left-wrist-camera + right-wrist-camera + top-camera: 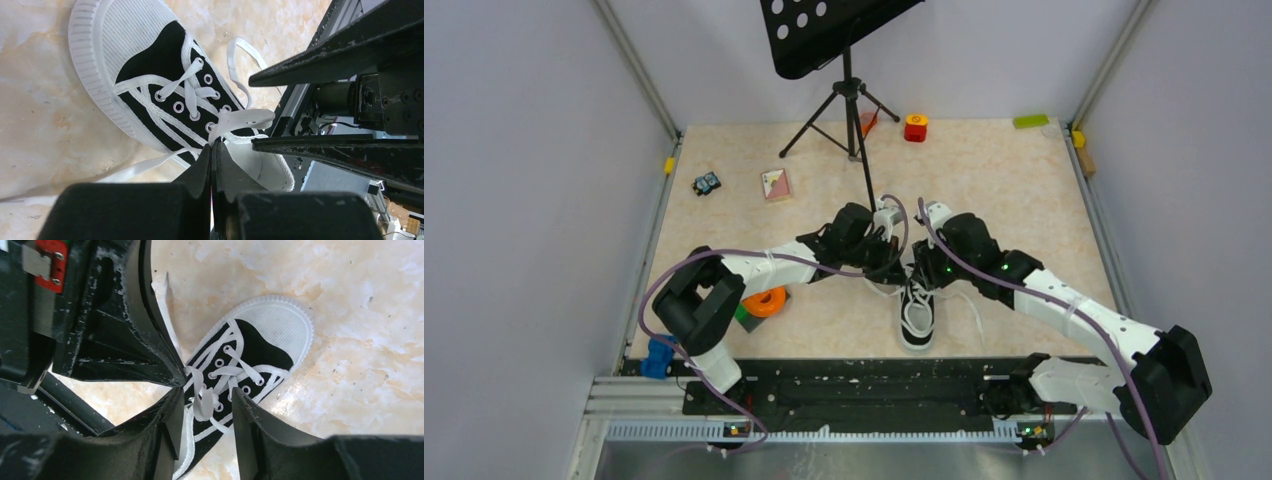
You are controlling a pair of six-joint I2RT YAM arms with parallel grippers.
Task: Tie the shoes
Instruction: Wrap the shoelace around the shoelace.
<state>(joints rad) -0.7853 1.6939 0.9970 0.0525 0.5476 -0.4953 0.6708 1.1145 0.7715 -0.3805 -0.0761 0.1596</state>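
The black sneaker point(916, 315) with white toe cap and sole lies mid-table, heel toward the near edge. It also shows in the left wrist view point(150, 55) and the right wrist view point(267, 347). My left gripper point(212, 146) is shut on a white lace loop point(245, 119) just above the upper eyelets. My right gripper point(205, 401) is open, its fingers on either side of the same lace loop point(202, 396), close against the left gripper's fingers point(150, 355). In the top view both grippers, left point(892, 260) and right point(922, 268), meet over the shoe's laces. Loose lace ends trail on the table.
A music stand's tripod point(849, 100) stands behind the arms. An orange tape roll point(765, 300) and a blue object point(658, 358) lie at the left. A card point(775, 184), a small toy point(707, 183), a red block point(915, 127) and a green piece point(1030, 121) lie farther back.
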